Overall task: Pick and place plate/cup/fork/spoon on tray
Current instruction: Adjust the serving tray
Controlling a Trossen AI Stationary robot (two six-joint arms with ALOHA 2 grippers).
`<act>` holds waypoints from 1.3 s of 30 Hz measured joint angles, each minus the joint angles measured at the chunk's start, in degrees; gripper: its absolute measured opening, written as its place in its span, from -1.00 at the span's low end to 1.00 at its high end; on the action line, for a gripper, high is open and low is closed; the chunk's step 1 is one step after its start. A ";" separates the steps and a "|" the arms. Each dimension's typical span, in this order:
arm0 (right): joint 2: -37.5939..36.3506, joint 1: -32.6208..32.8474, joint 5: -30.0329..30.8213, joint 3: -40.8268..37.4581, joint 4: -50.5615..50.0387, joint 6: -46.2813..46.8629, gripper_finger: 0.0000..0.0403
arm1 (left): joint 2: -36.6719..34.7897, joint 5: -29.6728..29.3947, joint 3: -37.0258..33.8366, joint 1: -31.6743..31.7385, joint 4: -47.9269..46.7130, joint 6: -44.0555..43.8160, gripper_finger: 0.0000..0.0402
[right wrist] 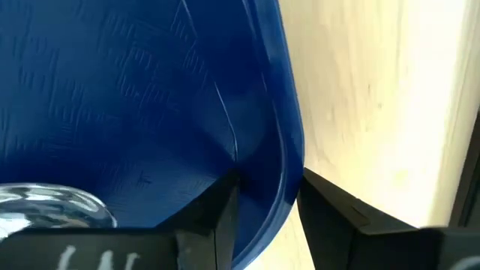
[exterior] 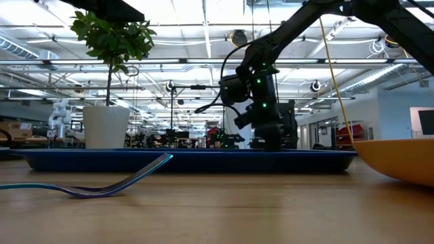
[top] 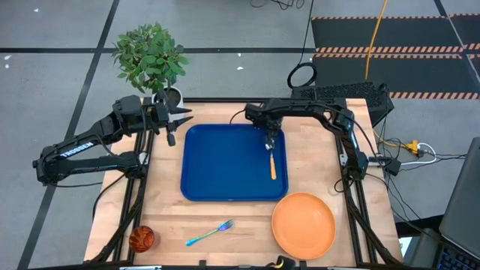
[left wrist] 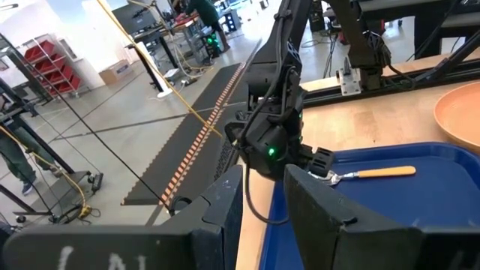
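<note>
The dark blue tray (top: pixel 225 161) lies in the middle of the table. The spoon (top: pixel 272 163) lies flat in it near its right rim, orange handle toward the near edge and silver bowl (right wrist: pixel 52 206) toward the far edge. My right gripper (top: pixel 270 140) is open around the tray's rim near the bowl end, and the bowl lies beside its fingers (right wrist: pixel 217 217), not between them. My left gripper (top: pixel 182 117) is open and empty over the tray's far left corner. The orange plate (top: pixel 303 225), the fork (top: pixel 210 233) and the red-brown cup (top: pixel 142 238) rest on the table near its near edge.
A white pot with a green plant (top: pixel 154 64) stands at the far left, close to my left gripper. A black keyboard-like block (top: pixel 345 96) sits at the far right corner. Bare wood lies between the tray and the near edge.
</note>
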 joint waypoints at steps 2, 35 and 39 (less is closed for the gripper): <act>-0.05 -0.02 0.07 -1.09 0.05 0.06 -0.42 | -0.02 0.00 0.00 -0.02 -0.08 0.00 -0.48; -9.78 0.98 -0.20 -13.78 2.53 8.37 -0.42 | 0.00 -0.02 -0.01 0.00 -0.27 0.00 -0.48; -12.81 0.98 -0.64 -15.44 4.49 9.09 -0.42 | -0.01 -0.02 -0.01 -0.02 -0.23 0.00 -0.48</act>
